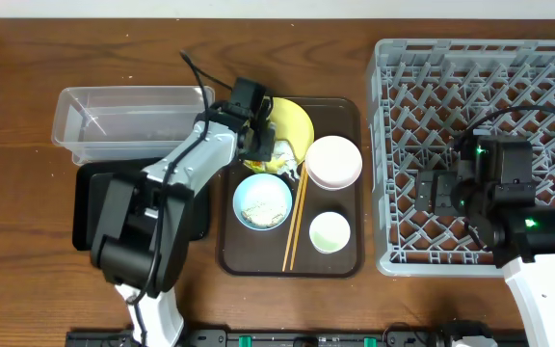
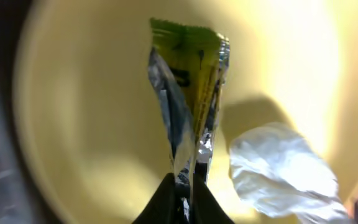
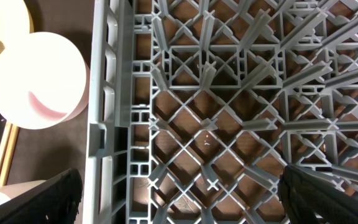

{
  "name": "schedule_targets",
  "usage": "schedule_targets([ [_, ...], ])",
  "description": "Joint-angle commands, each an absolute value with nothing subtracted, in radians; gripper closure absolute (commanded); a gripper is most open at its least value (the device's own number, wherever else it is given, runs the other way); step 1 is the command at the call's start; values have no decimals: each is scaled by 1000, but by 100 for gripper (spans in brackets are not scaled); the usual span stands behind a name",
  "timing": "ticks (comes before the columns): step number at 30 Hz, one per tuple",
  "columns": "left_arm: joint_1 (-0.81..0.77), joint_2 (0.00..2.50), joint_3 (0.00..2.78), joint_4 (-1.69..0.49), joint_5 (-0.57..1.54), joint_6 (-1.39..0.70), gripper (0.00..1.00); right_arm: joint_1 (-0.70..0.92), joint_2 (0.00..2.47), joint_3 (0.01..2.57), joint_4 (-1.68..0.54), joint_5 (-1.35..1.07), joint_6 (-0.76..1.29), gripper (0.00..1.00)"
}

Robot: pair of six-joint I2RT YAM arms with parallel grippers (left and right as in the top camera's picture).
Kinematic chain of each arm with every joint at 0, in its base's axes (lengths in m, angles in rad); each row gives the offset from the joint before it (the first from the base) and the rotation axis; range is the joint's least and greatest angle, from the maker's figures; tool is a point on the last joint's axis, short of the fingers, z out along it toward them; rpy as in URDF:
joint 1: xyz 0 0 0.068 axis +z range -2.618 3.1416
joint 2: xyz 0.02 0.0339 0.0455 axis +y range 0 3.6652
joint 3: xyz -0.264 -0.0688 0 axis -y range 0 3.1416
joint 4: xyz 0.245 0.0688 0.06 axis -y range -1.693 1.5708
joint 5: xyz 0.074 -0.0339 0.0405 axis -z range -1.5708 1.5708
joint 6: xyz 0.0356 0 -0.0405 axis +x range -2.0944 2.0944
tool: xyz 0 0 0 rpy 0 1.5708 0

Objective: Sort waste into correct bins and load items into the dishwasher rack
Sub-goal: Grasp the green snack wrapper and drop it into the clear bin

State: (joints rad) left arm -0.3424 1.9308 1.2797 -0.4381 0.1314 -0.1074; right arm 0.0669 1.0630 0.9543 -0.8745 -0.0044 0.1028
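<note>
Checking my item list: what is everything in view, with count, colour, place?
dishwasher rack: one, grey, table's right side
brown serving tray: one, brown, centre
yellow plate: one, yellow, tray's far left
snack wrapper: one, yellow-green, over yellow plate
white scrap: one, white, on yellow plate
pinkish-white bowl: one, pinkish-white, tray's far right
light blue bowl: one, light blue, tray's left
pale green cup: one, pale green, tray's near right
chopsticks: one pair, wooden, between light blue bowl and pale green cup
clear tub: one, clear, far left
black tray: one, black, left, nearer than tub
table: one, brown wood
left pincer: one, black, shut on snack wrapper
right pincer: one, black, open over dishwasher rack
</note>
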Motion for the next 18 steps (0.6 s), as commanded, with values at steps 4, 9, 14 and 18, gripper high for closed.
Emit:
schedule_targets([
  [4,-336,1729,1292,-429,28,-110,92,82,1063,975,-875,-8,104,1],
  [9,-275,1613,1292,-427,-73,-222,92,82,1063,975,-875,-8,104,1],
  [14,-130,1585,1291,-438,-101,-491,94,82,1063,975,-876,-9,104,1],
  [18,-20,1604,1274,-481,-82,-778,94,82,1063,975,-876,-9,104,1],
])
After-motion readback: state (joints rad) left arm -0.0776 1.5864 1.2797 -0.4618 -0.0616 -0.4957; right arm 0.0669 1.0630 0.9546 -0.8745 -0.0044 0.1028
